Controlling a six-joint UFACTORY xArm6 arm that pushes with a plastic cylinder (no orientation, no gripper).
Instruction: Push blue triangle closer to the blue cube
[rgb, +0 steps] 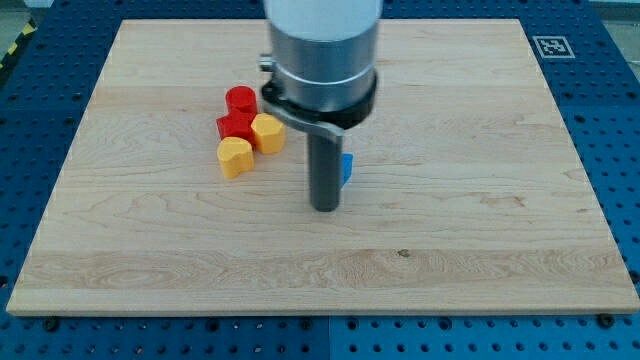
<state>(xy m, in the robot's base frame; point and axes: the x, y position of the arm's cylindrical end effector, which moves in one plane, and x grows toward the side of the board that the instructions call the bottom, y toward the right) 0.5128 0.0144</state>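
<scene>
My rod comes down from the arm's grey cylinder at the view's top centre, and my tip (325, 208) rests on the wooden board near its middle. A blue block (347, 168) shows only as a thin sliver at the rod's right edge, mostly hidden behind the rod, so I cannot tell its shape. It sits just above and right of my tip, touching or nearly touching the rod. No second blue block shows; the arm may hide it.
A cluster to the left of the rod holds a red cylinder (240, 100), a red block (234, 126), a yellow block (268, 132) and a yellow heart-like block (234, 157). The board (480, 250) lies on a blue pegboard table with a marker tag (552, 46) at top right.
</scene>
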